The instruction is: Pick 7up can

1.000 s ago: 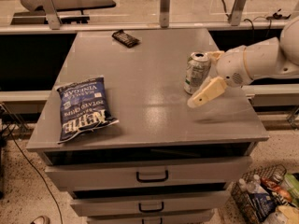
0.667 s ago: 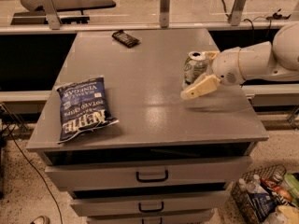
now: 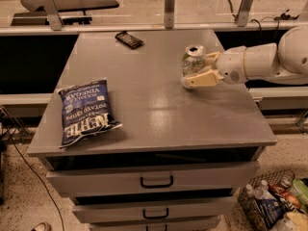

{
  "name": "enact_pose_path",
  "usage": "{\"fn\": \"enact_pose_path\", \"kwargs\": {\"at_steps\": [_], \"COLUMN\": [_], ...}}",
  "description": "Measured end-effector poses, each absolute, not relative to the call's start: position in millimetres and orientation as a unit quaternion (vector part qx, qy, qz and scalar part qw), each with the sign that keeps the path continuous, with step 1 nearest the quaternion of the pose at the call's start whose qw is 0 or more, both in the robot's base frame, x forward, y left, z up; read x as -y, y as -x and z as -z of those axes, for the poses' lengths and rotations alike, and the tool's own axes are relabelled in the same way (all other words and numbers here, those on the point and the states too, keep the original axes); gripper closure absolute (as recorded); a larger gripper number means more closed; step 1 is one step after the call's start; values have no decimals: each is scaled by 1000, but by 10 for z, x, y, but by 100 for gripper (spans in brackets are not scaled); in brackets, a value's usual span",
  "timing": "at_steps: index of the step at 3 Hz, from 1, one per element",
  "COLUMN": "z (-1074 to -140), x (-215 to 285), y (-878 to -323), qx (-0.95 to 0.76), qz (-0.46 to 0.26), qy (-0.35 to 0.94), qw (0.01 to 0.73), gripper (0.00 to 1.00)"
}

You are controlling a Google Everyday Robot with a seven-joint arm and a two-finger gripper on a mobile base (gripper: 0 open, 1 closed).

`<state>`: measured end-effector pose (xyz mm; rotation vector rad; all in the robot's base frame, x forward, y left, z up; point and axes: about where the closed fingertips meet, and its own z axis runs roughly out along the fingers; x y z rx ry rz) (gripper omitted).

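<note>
The 7up can (image 3: 193, 60), silvery with green markings and a silver top, is at the right side of the grey cabinet top (image 3: 154, 105), standing upright. My gripper (image 3: 196, 70) reaches in from the right on a white arm (image 3: 262, 61). One cream finger (image 3: 199, 80) lies against the can's near lower side and the other is behind it. The gripper is closing on the can.
A blue chip bag (image 3: 88, 111) lies flat at the front left of the cabinet top. A dark flat object (image 3: 129, 39) lies near the back edge. Drawers (image 3: 156, 181) are below. A basket of items (image 3: 276, 203) stands on the floor at the lower right.
The gripper swung in from the can's right and is closing around it. The can has shifted up and to the left and still stands upright.
</note>
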<state>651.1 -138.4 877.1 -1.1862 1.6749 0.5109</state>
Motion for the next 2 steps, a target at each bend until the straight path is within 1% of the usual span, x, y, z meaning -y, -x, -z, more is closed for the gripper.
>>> {"fn": "enact_pose_path", "kwargs": {"at_steps": [1,2], "z": [-9049,-9463], "x": [1201,1075], "y": [-6452,-6345], "qx": [-681,-683], "qz": [-225,-230], "qy": [488,491], "qw": [498,489], "gripper": [87,100]}}
